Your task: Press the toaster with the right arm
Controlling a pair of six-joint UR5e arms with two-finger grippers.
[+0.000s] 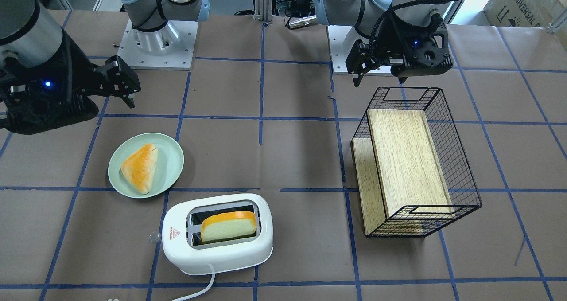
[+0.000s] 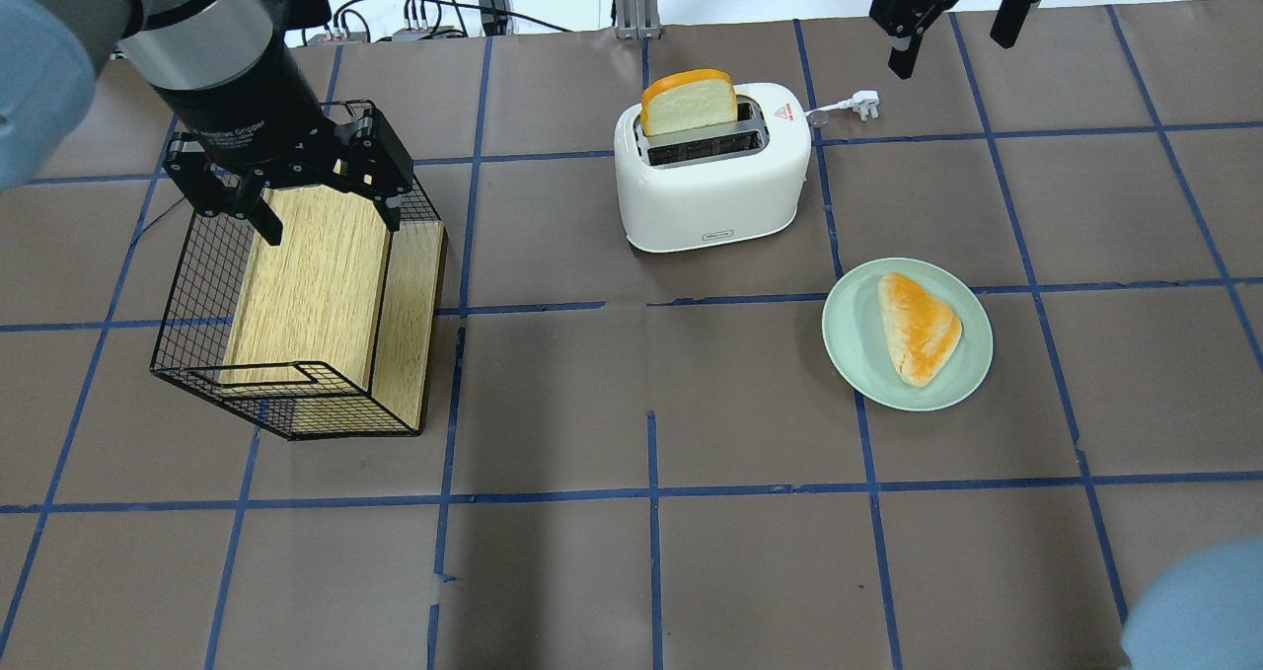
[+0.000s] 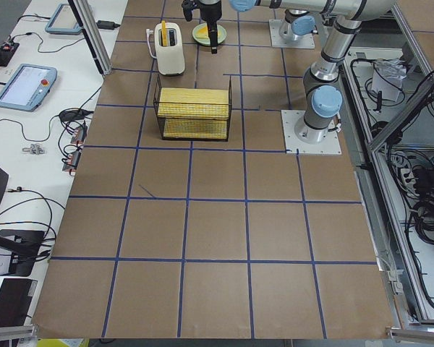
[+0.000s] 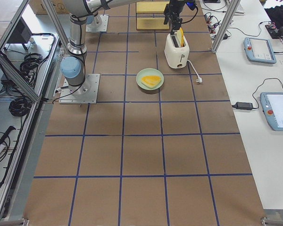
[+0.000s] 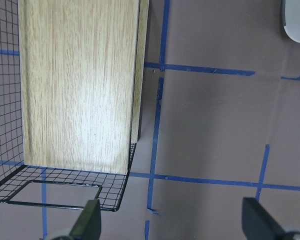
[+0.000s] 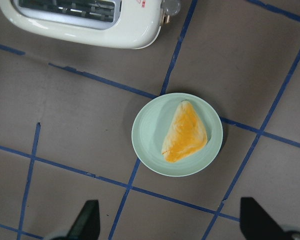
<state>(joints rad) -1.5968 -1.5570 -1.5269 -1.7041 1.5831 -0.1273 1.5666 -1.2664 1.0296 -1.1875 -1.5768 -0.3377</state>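
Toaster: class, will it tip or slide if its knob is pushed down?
The toaster probably stays upright: broad, low body. Its glossy shell may slide. The knob sits at one end, so it might rock.

A robotics lab: a tape-gridded table (image 2: 750,404) lies beneath the right gripper (image 2: 952,46), with teach pendants (image 4: 259,49) and cables (image 3: 69,115) on the bench (image 4: 236,70) beyond.

Bread slice (image 2: 689,103) in the toaster (image 2: 710,177); pastry (image 2: 920,327) on the plate (image 2: 849,354) beside it.
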